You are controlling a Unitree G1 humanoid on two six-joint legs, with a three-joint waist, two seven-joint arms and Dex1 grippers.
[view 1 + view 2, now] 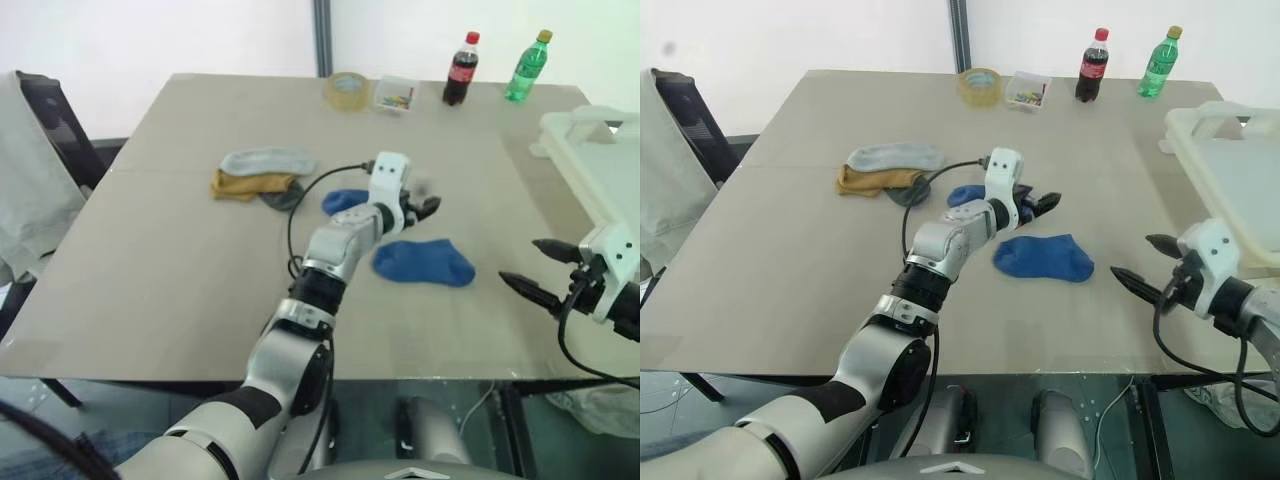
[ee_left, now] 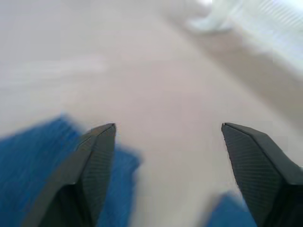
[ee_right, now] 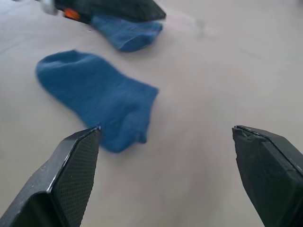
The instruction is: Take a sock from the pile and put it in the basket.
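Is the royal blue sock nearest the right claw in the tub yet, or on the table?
On the table. The royal blue ankle sock lies flat on the beige tabletop, apart from the white translucent plastic tub.

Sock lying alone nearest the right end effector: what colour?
Royal blue sock, plain, clearest in the right wrist view.

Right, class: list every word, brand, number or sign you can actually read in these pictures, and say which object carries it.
No text can be read.
Cola bottle: red label, lettering too small to read.
Green bottle: label too small to read.
Tape roll, small clear box, basket, blue sock and both grippers: no markings visible.
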